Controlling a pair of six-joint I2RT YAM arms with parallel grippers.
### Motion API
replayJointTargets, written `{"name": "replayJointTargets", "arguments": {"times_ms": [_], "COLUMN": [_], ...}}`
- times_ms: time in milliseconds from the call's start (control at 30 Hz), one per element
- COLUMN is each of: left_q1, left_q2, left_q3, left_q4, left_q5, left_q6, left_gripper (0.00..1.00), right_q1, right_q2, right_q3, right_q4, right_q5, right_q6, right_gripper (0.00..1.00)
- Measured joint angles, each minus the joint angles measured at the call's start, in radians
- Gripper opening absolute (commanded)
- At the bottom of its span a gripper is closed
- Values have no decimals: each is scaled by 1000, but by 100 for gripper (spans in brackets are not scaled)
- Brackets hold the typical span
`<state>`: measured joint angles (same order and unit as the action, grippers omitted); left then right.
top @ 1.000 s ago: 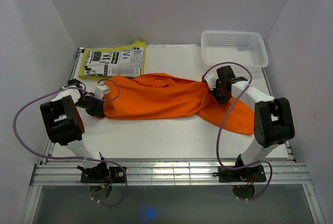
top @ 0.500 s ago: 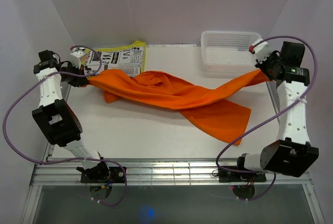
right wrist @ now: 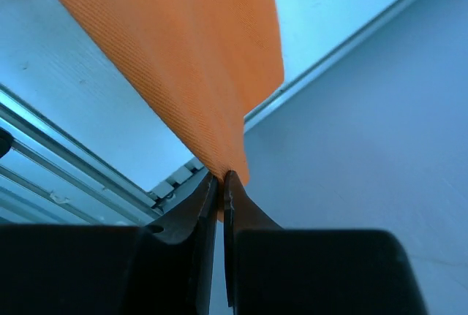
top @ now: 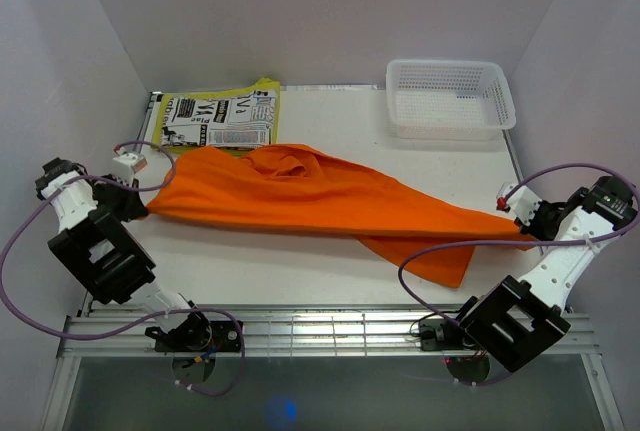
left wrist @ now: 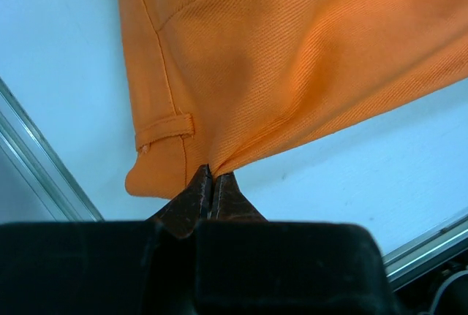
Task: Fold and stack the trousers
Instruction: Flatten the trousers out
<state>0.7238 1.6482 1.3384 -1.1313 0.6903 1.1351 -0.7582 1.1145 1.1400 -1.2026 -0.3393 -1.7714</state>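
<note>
At the left gripper [left wrist: 210, 176]: closed tight on the trousers [top: 320, 196], pinching a corner of the waist edge between the tips, just beside a belt loop [left wrist: 164, 128]. Hangs raised above the left edge of the table [top: 300, 276], close to the metal rail [left wrist: 36, 161].

At the right gripper [right wrist: 221, 177]: likewise closed, clamping a narrow point of orange cloth at the end of one leg. Hangs at the table's right edge, over the rail there, with the pale side wall [right wrist: 351, 110] just behind.

Between the two grips: spans the table from left to right, waist end at the left, one leg drawn out in a long taper to the right-hand grip. Bunches into soft folds near the top middle. Leaves the second leg underneath, its end poking out toward the near edge on the right and lying flat on the table.

Farther out: a yellow-edged printed paper [top: 215, 116] in the far left corner, touching or just beside the waist end, cannot tell which. A white mesh basket [top: 450, 129] in the far right corner, well apart from the cloth.
</note>
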Motion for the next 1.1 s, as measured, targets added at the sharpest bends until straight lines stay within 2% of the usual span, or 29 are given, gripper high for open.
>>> {"name": "replayJointTargets", "arguments": {"times_ms": [100, 133, 167, 200, 233, 267, 300, 333, 367, 433, 467, 567, 633, 700, 833, 967, 1100], "left_q1": [28, 30, 30, 30, 28, 27, 27, 27, 27, 27, 27, 22, 6, -31, -164, -304, -425], "left_q2": [-47, -59, -73, -89, -101, -109, -113, -115, -116, -116, -116, -116, -116, -117, -121, -148, -185], "left_q3": [-146, -182, -225, -262, -290, -307, -314, -314, -312, -296, -281, -209, -161, -139, -161, -222, -285], "left_q4": [35, 41, 53, 71, 80, 87, 90, 92, 94, 83, 76, 54, 51, 54, 68, 88, 123], "left_q5": [-60, -77, -96, -116, -133, -147, -159, -167, -171, -164, -156, -112, -77, -53, -35, -23, -19], "left_q6": [104, 128, 157, 186, 211, 227, 240, 251, 259, 266, 266, 249, 226, 202, 140, 64, 1], "left_gripper": [0, 2, 9, 19, 29, 43, 48, 55, 69, 73, 74, 74, 73, 71, 68, 66, 66], "right_q1": [-14, -15, -15, -15, -15, -15, -15, -14, -14, -14, -14, -8, 11, 46, 161, 296, 406], "right_q2": [-24, -53, -85, -134, -186, -231, -265, -284, -283, -212, -143, 126, 272, 378, 476, 501, 527], "right_q3": [-100, -147, -188, -241, -293, -336, -365, -376, -373, -323, -262, 36, 199, 289, 301, 251, 205], "right_q4": [-33, -37, -37, -38, -46, -54, -60, -66, -67, -71, -83, -103, -83, -35, 10, 116, 238], "right_q5": [2, 5, 11, 18, 27, 31, 32, 30, 23, 10, -1, -51, -75, -95, -103, -100, -82], "right_q6": [-100, -122, -133, -145, -155, -164, -179, -192, -201, -204, -205, -128, -36, 65, 288, 481, 638], "right_gripper": [9, 18, 31, 48, 77, 90, 93, 90, 90, 90, 90, 100, 87, 81, 76, 72, 61]}}
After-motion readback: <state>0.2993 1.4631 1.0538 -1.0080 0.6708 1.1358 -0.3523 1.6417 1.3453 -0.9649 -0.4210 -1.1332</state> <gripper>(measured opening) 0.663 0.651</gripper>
